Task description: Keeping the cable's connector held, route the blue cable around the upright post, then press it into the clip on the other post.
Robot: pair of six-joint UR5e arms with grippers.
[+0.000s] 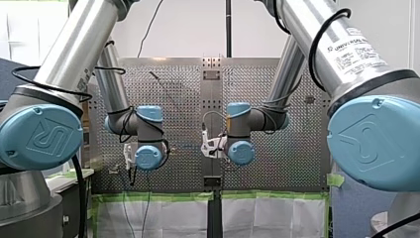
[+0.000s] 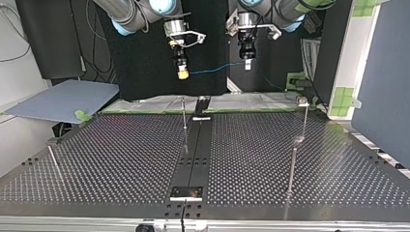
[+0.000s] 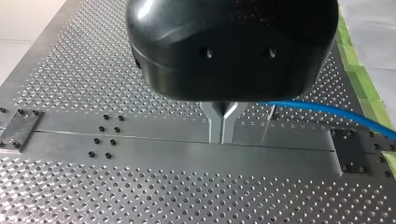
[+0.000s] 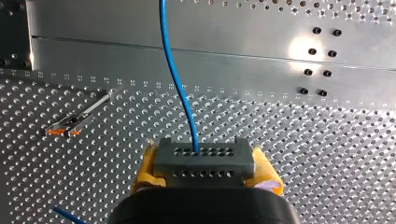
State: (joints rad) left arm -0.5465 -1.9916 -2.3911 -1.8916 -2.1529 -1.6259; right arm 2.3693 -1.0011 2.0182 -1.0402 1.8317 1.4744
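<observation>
Blue cable (image 4: 180, 93) runs straight ahead out of the grey connector (image 4: 203, 163), which our right gripper (image 4: 204, 173) has clamped between its yellow pads (image 4: 145, 171). Our left gripper (image 3: 222, 133) has its metal fingers pressed together, seemingly pinching the cable, which leaves sideways from just beside them. So the span hangs fairly taut between the two grippers, both well above the bench (image 3: 140, 196).

Nothing is routed yet, we judge. A thin post (image 3: 270, 116) stands just beyond the left gripper's fingers, under the cable. The same post (image 4: 70, 127), with orange marks at its head, shows ahead of the right gripper and off to one side — perhaps the clip, though we cannot tell.

To do the step well we should hold the connector firm, lower the span to post height, and sweep the left gripper round with a little slack — too much tension could drag the connector out.

Our right arm's label (image 1: 355, 51) reads "UNIVERSAL ROBOTS"; its smaller print is illegible.
</observation>
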